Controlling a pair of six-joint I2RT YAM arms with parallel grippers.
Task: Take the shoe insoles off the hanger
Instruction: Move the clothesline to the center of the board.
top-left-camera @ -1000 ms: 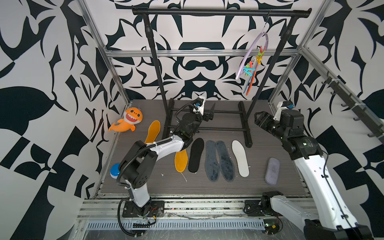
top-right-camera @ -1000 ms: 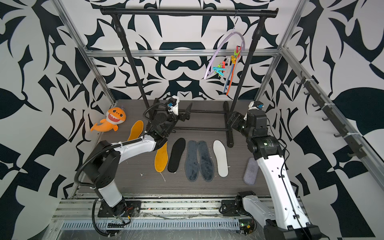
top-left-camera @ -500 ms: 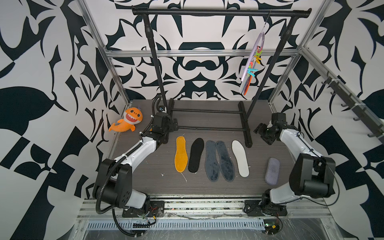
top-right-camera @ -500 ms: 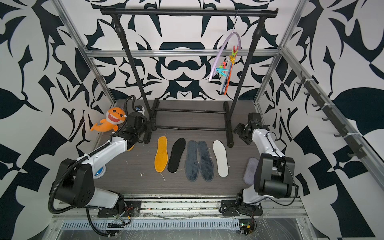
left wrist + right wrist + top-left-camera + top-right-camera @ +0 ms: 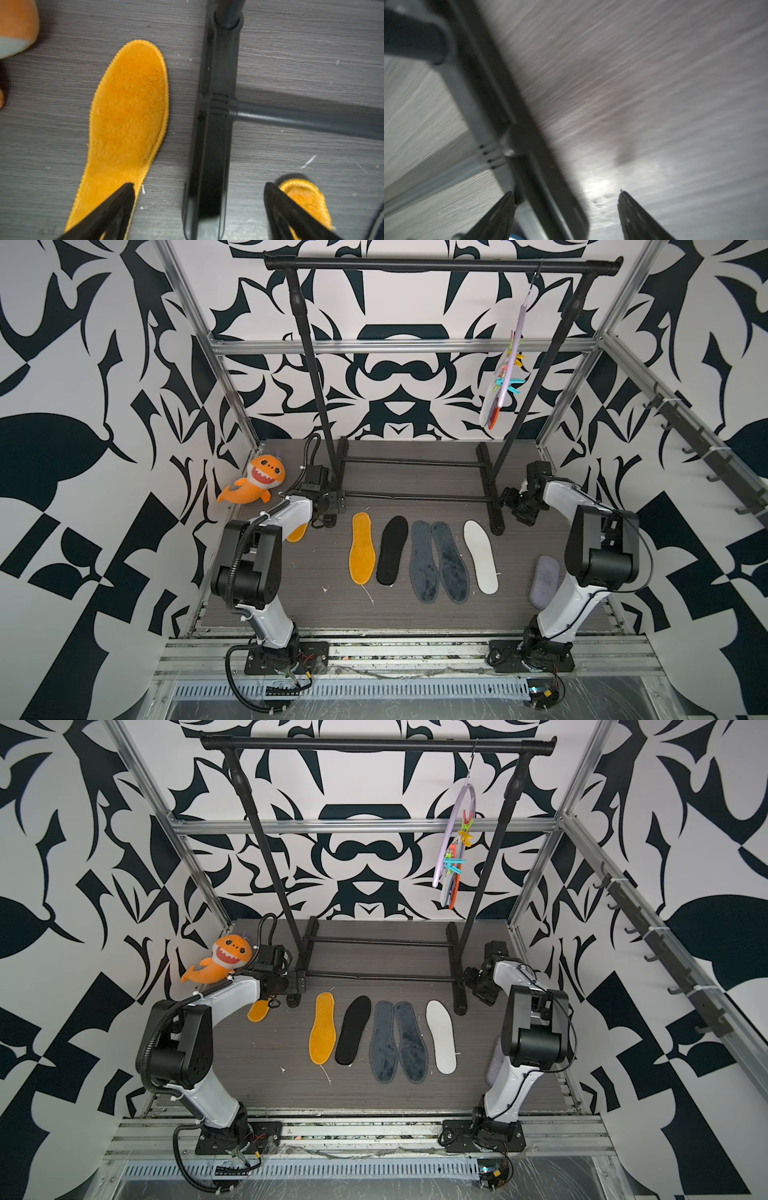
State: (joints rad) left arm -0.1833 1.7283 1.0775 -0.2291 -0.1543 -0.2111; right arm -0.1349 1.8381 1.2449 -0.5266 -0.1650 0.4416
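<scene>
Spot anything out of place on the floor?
One orange insole lies apart from the tidy row of five, mostly hidden under the left arm, beside the rail foot. Small white scraps are scattered on the floor.

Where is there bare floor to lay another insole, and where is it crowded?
Bare floor: between the white insole and the lilac pad; between the left arm and the row's orange insole; the strip between row and near edge. Crowded: the five insoles lie nearly edge to edge.
</scene>
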